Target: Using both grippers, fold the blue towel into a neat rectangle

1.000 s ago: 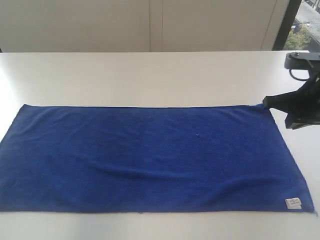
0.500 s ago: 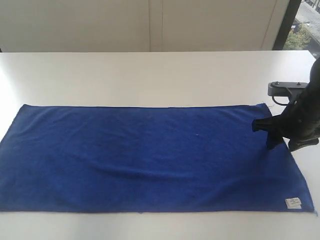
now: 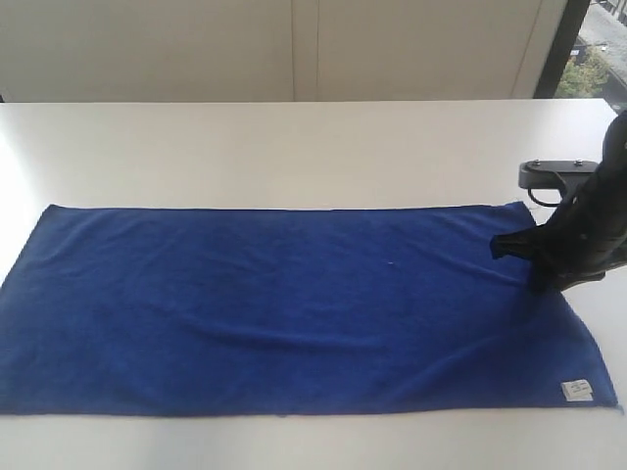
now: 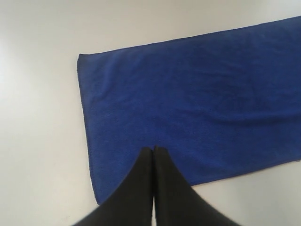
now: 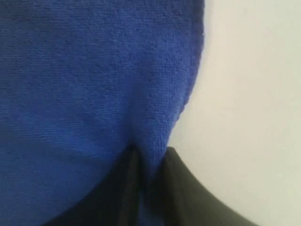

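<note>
A white table (image 3: 294, 147), pale wall panels (image 3: 294, 49) behind it, a dark-framed window (image 3: 600, 49) at the far right

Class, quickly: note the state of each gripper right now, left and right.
Left gripper: closed, holding nothing.
Right gripper: closed, pinching the edge of the blue towel.

White table (image 3: 294, 147), blue towel (image 3: 294, 304) spread on it, sm white label (image 3: 576, 390) at corner
</note>
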Controlling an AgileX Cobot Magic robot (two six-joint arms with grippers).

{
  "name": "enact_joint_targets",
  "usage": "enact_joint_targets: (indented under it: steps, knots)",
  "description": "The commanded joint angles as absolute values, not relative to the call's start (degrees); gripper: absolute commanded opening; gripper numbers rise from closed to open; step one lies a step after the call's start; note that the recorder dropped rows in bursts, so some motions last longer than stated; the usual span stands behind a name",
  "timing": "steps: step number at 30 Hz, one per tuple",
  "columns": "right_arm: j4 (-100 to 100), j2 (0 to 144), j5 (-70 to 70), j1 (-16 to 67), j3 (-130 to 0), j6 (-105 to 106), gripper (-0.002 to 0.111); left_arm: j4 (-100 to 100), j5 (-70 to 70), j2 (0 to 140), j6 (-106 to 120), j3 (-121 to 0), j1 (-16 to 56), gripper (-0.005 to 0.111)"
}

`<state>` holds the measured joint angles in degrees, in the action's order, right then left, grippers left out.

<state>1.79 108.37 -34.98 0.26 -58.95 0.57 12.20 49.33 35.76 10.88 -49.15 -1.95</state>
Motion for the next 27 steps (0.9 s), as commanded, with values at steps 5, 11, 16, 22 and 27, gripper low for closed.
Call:
enact_joint_targets:
  steps: [5, 11, 16, 22, 27]
  knots:
    - [-1.1, 109.7, -35.4, -0.3, -59.0, 1.3, 0.0, 12.4, 49.3, 35.4, 10.4, -48.8, -2.1, 0.0]
    - [-2.5, 109.7, -36.6, -5.6, -63.4, 1.1, 0.0, 12.4, 49.3, 35.4, 10.4, -48.8, -2.1, 0.0]
    - [-2.5, 109.7, -38.6, -12.3, -66.4, 1.2, 0.0, 12.4, 49.3, 35.4, 10.4, -48.8, -2.1, 0.0]
    - [-1.9, 109.7, -38.2, -20.7, -66.8, 1.2, 0.0, 12.4, 49.3, 35.4, 10.4, -48.8, -2.1, 0.0]
    - [4.8, 109.1, -38.6, -21.7, -66.8, 5.1, 0.0, 12.4, 49.3, 35.4, 10.4, -48.8, -2.1, 0.0]
